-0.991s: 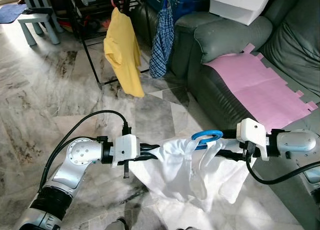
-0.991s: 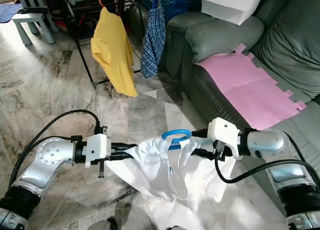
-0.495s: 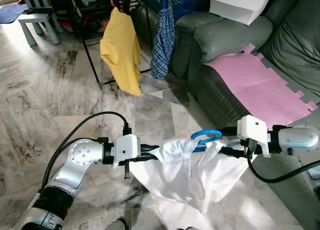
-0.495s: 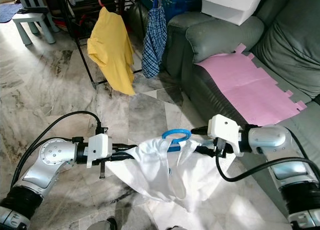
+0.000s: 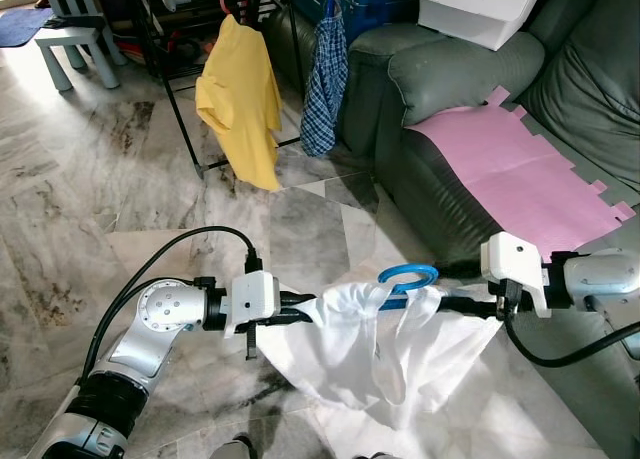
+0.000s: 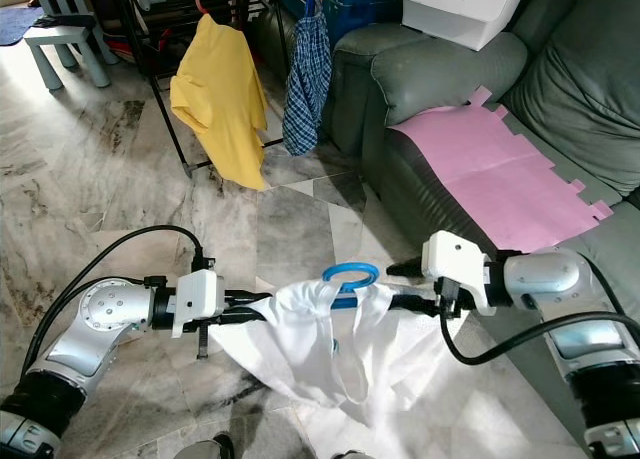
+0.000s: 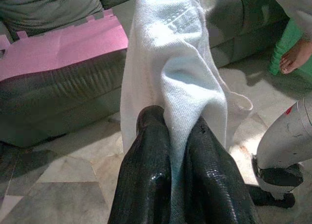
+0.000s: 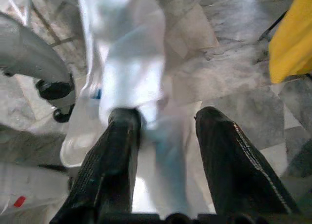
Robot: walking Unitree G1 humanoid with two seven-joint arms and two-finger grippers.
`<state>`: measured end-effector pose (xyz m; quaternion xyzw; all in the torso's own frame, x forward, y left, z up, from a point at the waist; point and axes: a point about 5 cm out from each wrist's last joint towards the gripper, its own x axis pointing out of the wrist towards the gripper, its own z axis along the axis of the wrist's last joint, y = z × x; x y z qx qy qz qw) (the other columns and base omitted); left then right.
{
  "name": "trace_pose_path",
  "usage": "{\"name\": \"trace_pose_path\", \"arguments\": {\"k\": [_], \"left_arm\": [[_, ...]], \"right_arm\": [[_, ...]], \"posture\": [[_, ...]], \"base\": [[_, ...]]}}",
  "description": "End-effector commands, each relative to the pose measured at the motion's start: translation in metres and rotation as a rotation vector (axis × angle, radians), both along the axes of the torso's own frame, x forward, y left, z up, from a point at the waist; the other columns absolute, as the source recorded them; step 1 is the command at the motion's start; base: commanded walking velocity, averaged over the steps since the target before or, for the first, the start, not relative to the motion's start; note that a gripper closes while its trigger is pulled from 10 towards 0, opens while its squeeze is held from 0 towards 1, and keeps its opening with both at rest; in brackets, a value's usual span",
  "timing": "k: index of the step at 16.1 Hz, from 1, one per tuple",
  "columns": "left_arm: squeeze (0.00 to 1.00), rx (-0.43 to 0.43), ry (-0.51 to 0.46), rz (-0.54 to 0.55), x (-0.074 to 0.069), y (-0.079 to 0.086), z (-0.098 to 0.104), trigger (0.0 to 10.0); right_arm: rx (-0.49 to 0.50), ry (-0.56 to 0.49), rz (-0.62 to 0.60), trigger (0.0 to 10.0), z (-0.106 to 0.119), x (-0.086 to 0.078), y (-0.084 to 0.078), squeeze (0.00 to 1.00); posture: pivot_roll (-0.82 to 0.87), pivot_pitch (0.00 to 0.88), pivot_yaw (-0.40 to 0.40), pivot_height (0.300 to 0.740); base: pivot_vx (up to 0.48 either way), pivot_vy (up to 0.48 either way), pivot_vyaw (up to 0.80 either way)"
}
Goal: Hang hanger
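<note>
A white garment [image 5: 370, 349] hangs on a hanger whose blue hook [image 5: 407, 275] sticks up at its collar. It is stretched between my two grippers above the marble floor. My left gripper [image 5: 300, 307] is shut on the garment's left shoulder; in the left wrist view the cloth is pinched between the fingers [image 7: 151, 151]. My right gripper [image 5: 462, 302] is open at the right shoulder, with one finger at the cloth. The hanger's arms are hidden under the cloth.
A black clothes rack [image 5: 180, 89] stands ahead to the left, with a yellow shirt [image 5: 240, 99] and a blue plaid garment [image 5: 327, 74] on it. A grey-green sofa [image 5: 450, 79] with a pink sheet [image 5: 520, 169] is close on the right. A person's foot [image 7: 295, 58] is nearby.
My right gripper has barely moved. The left gripper has stayed put. The yellow shirt has swung slightly left.
</note>
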<state>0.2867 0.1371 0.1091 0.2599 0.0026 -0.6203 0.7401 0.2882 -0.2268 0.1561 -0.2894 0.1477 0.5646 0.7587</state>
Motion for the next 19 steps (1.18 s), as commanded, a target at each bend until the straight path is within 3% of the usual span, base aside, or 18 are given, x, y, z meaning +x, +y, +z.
{"name": "trace_pose_path", "arguments": {"k": [1,2,3,4,5,6,8,9,10,11,19], "left_arm": [[0.0,-0.015,-0.034,-0.026,0.002,-0.004,0.007,0.0],[0.0,-0.016,-0.033,-0.026,0.002,-0.004,0.007,0.0],[0.0,-0.016,-0.034,-0.026,0.002,-0.004,0.007,0.0],[0.0,-0.016,-0.034,-0.026,0.002,-0.004,0.008,0.0],[0.0,-0.017,-0.035,-0.027,0.002,-0.004,0.008,0.0],[0.0,-0.018,-0.035,-0.028,0.002,-0.004,0.008,0.0],[0.0,-0.019,-0.036,-0.03,0.002,-0.005,0.008,0.0],[0.0,-0.021,-0.036,-0.031,0.002,-0.005,0.008,0.0],[0.0,-0.022,-0.036,-0.032,0.002,-0.005,0.008,0.0],[0.0,-0.023,-0.036,-0.032,0.002,-0.005,0.008,0.0],[0.0,-0.024,-0.032,-0.036,0.002,-0.006,0.007,0.0]], "right_arm": [[-0.024,0.031,0.028,0.0,-0.003,-0.006,-0.001,0.0],[-0.029,0.039,0.032,0.0,-0.005,-0.007,-0.001,0.0],[-0.037,0.047,0.035,0.8,-0.007,-0.008,-0.001,0.0],[-0.061,0.037,0.038,10.0,-0.011,-0.009,-0.001,0.0],[-0.06,0.036,0.019,10.0,-0.014,-0.007,-0.001,0.87],[-0.053,0.042,0.014,10.0,-0.014,-0.007,0.0,1.0],[-0.079,0.02,0.019,10.0,-0.015,-0.006,0.0,1.0],[-0.092,0.017,0.025,10.0,-0.016,-0.006,0.0,0.07],[-0.093,0.015,0.022,3.8,-0.016,-0.006,-0.001,0.0],[-0.096,0.02,0.025,0.0,-0.017,-0.006,-0.001,0.0],[-0.12,0.032,0.03,0.0,-0.02,-0.008,-0.003,0.0]], "posture": [[-0.09,0.155,-0.026,0.74],[-0.09,0.155,-0.026,0.74],[-0.09,0.156,-0.028,0.74],[-0.08,0.156,-0.028,0.74],[-0.09,0.155,-0.029,0.74],[-0.09,0.155,-0.029,0.74],[-0.09,0.155,-0.03,0.74],[-0.09,0.154,-0.031,0.74],[-0.09,0.154,-0.032,0.74],[-0.09,0.154,-0.032,0.74],[-0.09,0.151,-0.034,0.74]], "base": [[0.0,0.0,0.0],[0.0,0.0,0.0],[0.0,0.0,0.0],[0.0,0.0,0.0],[0.0,0.0,0.0],[0.0,0.0,0.0],[0.0,0.0,0.0],[0.0,0.0,0.0],[0.0,0.0,0.0],[0.0,0.0,0.0],[0.0,0.0,0.0]]}}
